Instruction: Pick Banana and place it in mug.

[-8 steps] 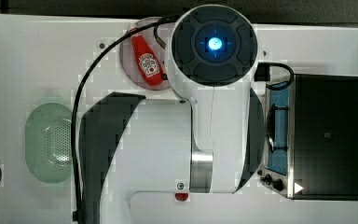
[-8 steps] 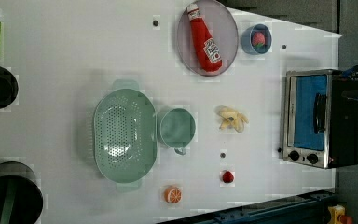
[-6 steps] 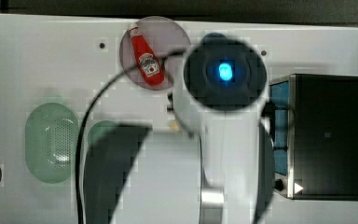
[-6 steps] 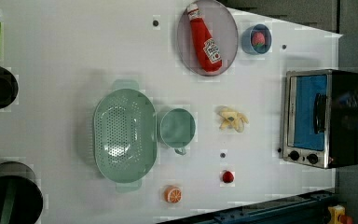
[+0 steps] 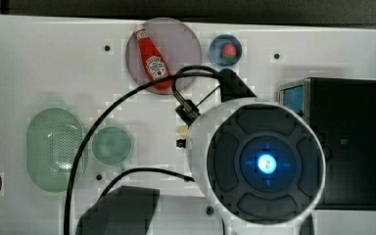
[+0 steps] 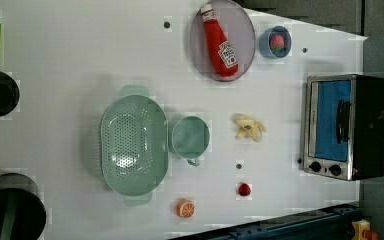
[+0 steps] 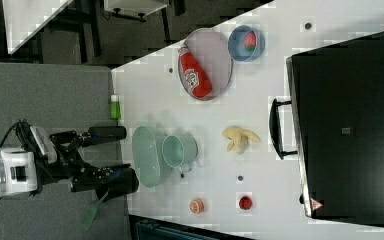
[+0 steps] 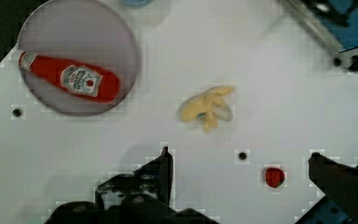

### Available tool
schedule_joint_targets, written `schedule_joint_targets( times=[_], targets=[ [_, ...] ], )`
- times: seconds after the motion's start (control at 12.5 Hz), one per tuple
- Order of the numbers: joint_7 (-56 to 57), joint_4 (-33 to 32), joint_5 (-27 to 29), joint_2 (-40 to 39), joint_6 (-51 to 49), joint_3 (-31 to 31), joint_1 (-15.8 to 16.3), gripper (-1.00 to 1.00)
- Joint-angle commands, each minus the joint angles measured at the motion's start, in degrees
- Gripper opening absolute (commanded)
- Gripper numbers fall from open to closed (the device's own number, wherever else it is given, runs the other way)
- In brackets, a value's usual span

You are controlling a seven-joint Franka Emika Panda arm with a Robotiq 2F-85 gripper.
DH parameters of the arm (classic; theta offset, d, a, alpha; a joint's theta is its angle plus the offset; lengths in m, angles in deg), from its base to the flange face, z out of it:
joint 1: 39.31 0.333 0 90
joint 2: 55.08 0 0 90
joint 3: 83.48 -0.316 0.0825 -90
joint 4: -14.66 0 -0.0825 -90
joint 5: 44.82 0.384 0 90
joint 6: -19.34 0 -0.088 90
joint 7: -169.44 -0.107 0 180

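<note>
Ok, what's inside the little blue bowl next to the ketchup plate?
The blue bowl holds one red strawberry with a bit of green on it. Whatever lies under the strawberry is covered.

Matt white table [image 6: 80, 60]; perforated, plastic-looking basket [image 6: 132, 145]; smooth mug [image 6: 190, 137]; shiny metal-trimmed oven [image 6: 330, 125]; glossy ketchup bottle [image 6: 220, 42].

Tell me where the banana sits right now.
In the left view the banana lies on the white table, between the mug on its left and the toaster oven on its right, touching neither.
</note>
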Motion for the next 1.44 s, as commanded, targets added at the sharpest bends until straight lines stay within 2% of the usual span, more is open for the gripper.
schedule_joint_targets(
  times=[0.08, 0.64, 0.88, 1.28, 1.44],
  targets=[
    [9.5, -7.8, -0.8, -5.1, 5.2, 0.2, -0.6, 1.0],
    [37.6, -19.2, -0.8, -14.6, 20.9, -0.3, -0.6, 1.0],
    [46.9, -23.3, -0.8, -18.9, 31.6, -0.2, -0.7, 1.0],
    [61.1, -27.3, -0.8, -27.0, 46.1, -0.1, -0.8, 1.0],
    [63.2, -27.7, -0.8, -30.6, 50.1, 0.2, -0.8, 1.0]
  ],
)
